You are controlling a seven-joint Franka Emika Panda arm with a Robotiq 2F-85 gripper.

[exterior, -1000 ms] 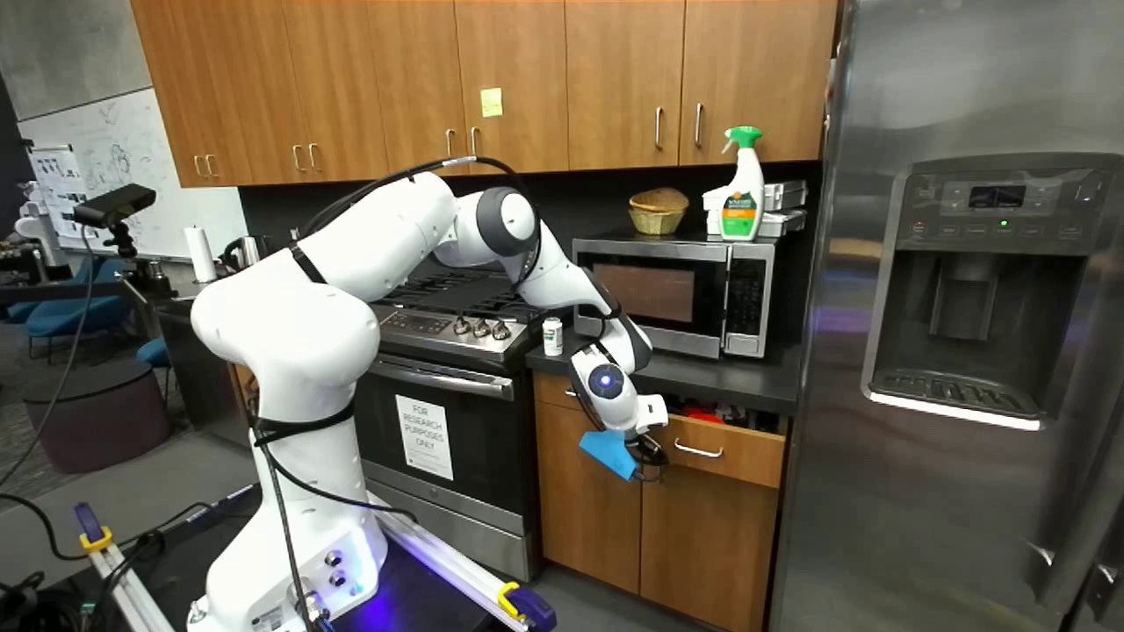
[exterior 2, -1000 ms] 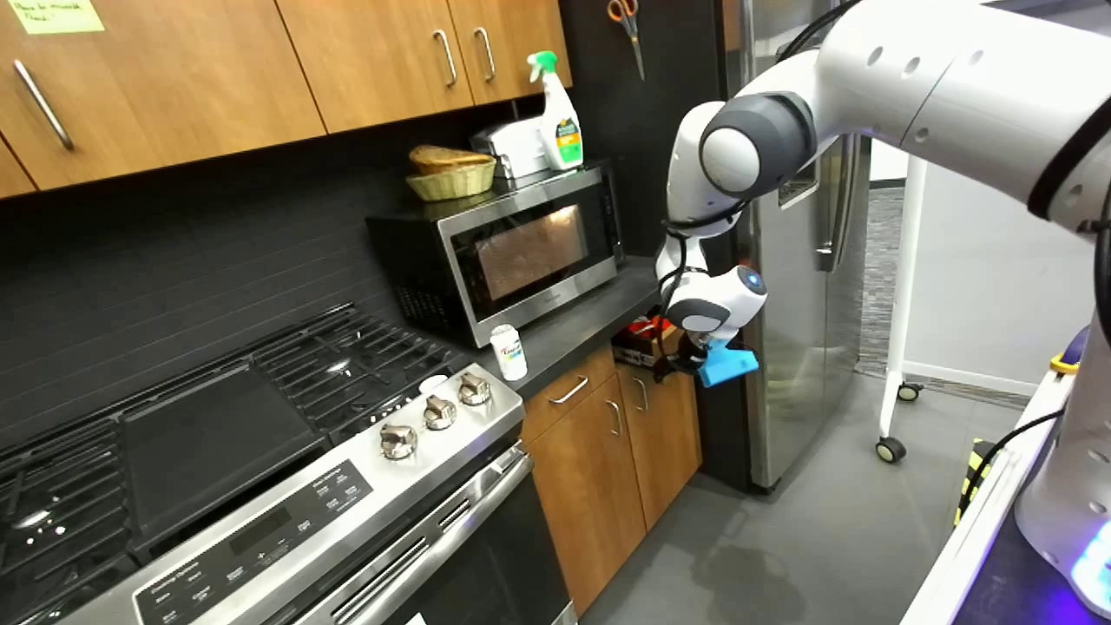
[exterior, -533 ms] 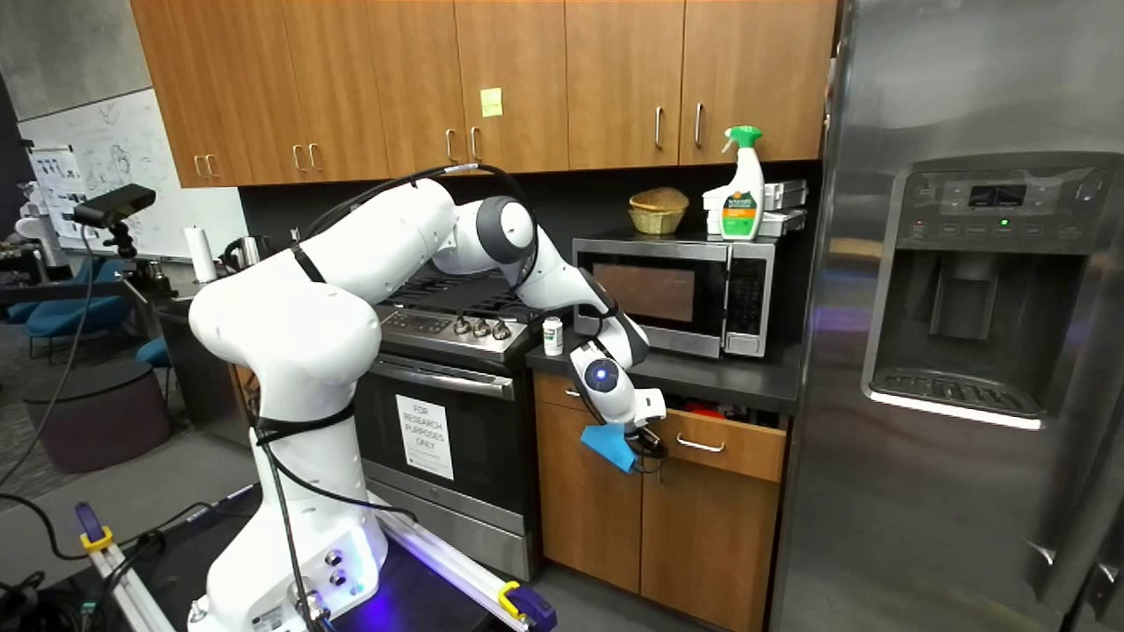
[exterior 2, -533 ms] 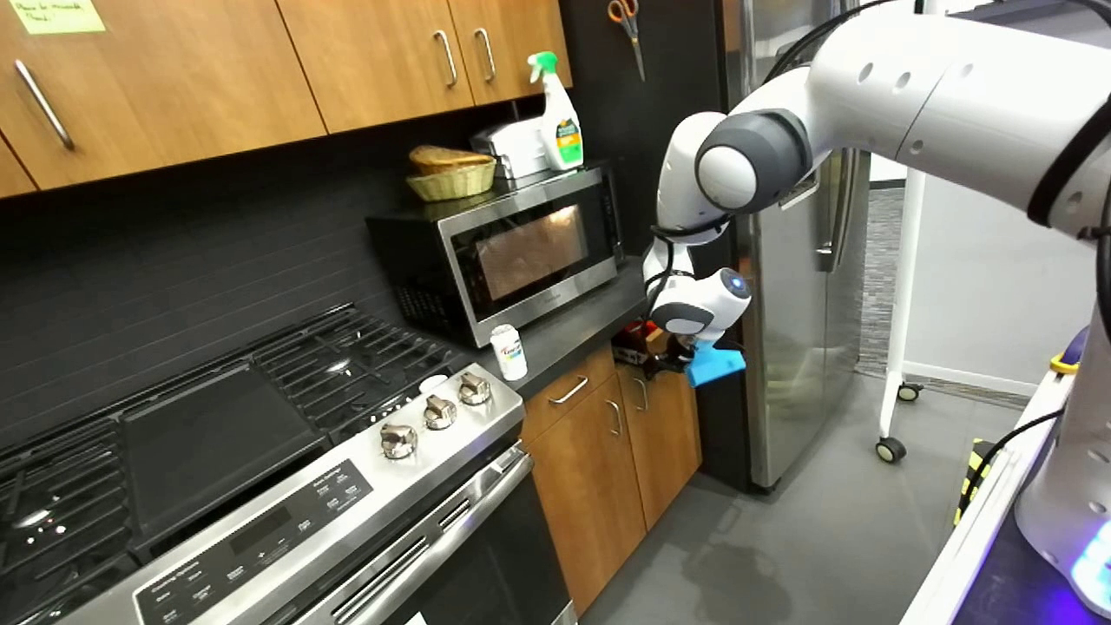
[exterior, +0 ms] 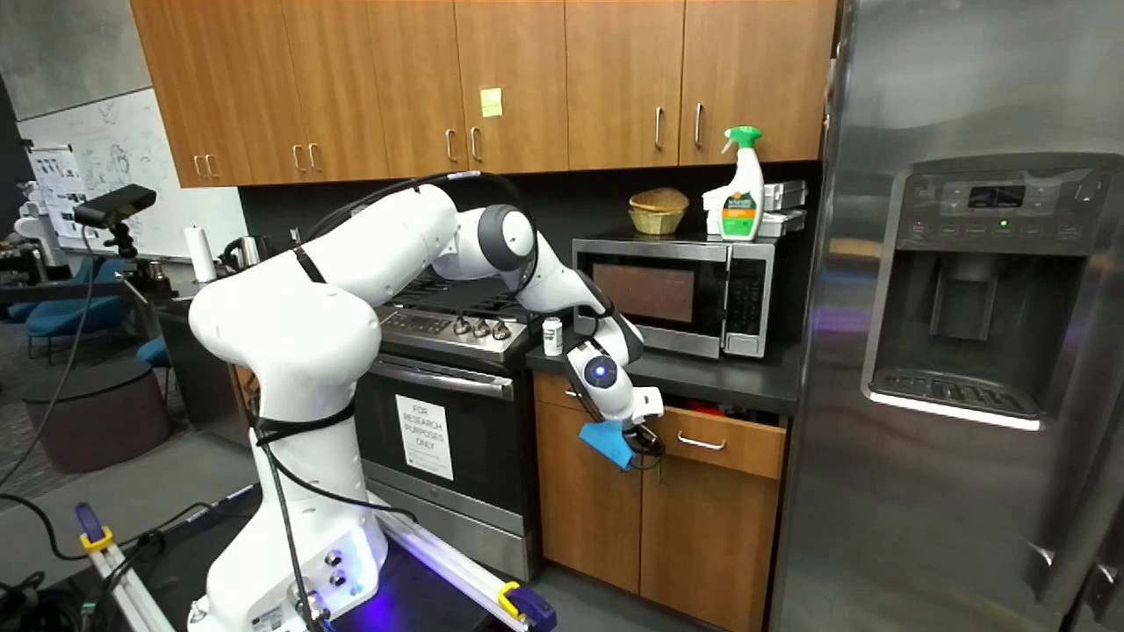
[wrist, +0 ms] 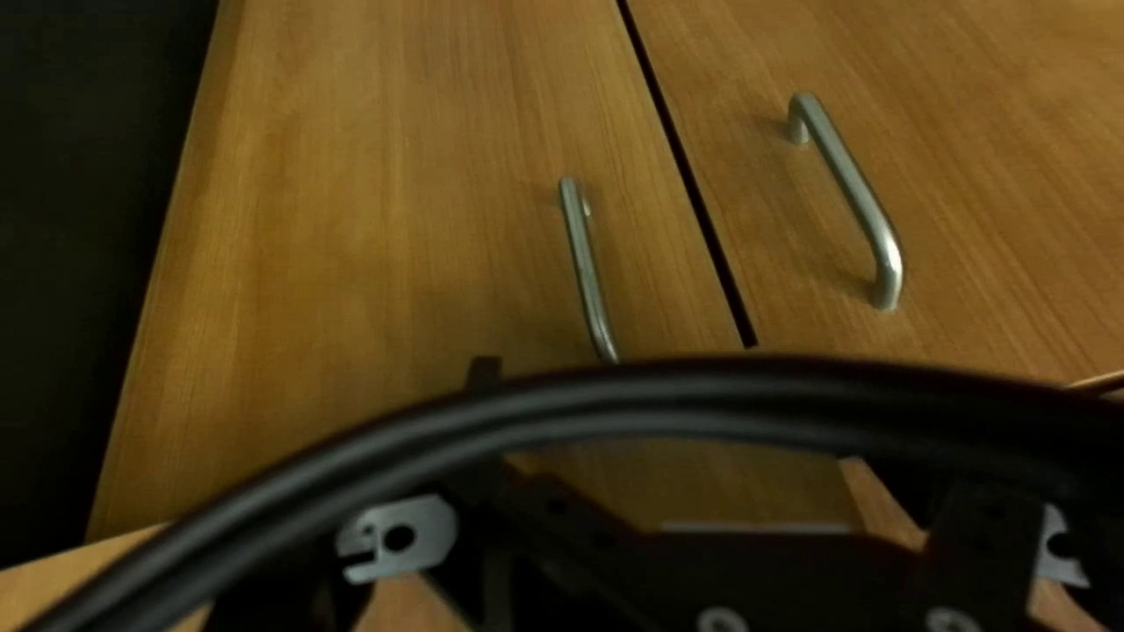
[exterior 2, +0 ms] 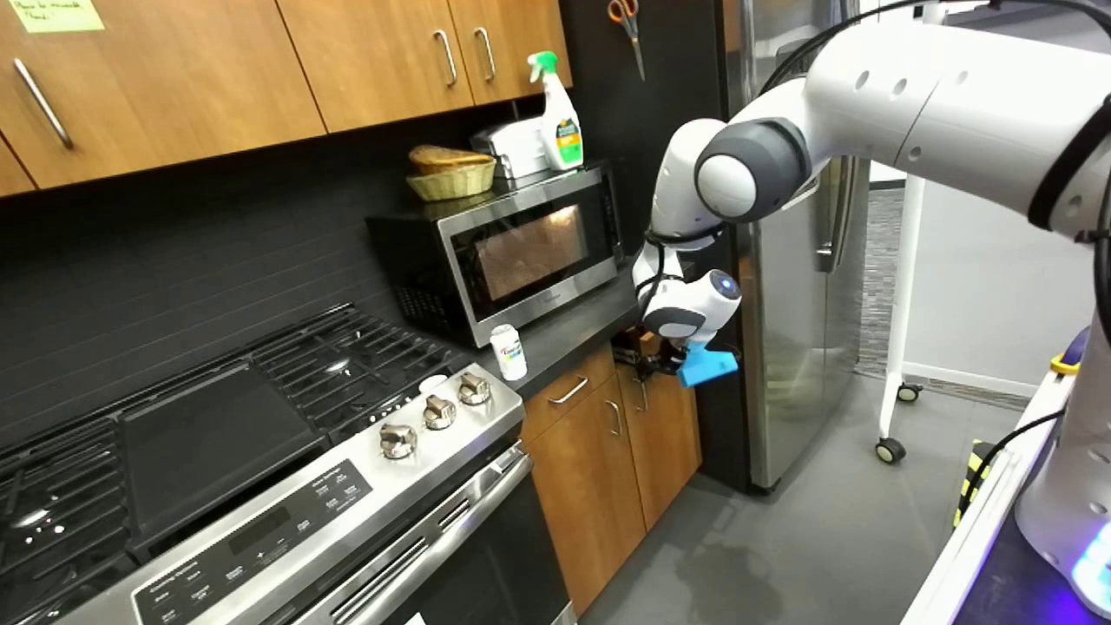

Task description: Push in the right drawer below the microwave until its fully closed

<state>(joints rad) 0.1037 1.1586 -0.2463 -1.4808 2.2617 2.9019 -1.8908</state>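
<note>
- Below the microwave, we see the gripper close by the right drawer; we can't tell if they touch, but the gripper is spread open.
- Under the microwave too, the right drawer sticks out part way, and we see something red inside.
- Beside the microwave, a small white container stands on the counter.
- On top of the microwave, we spot a spray bottle and a basket.

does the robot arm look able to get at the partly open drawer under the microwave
Probably yes: in an exterior view the gripper appears close to one end of the right drawer, with nothing visible blocking the rest of its front. Contact can't be judged.
</note>
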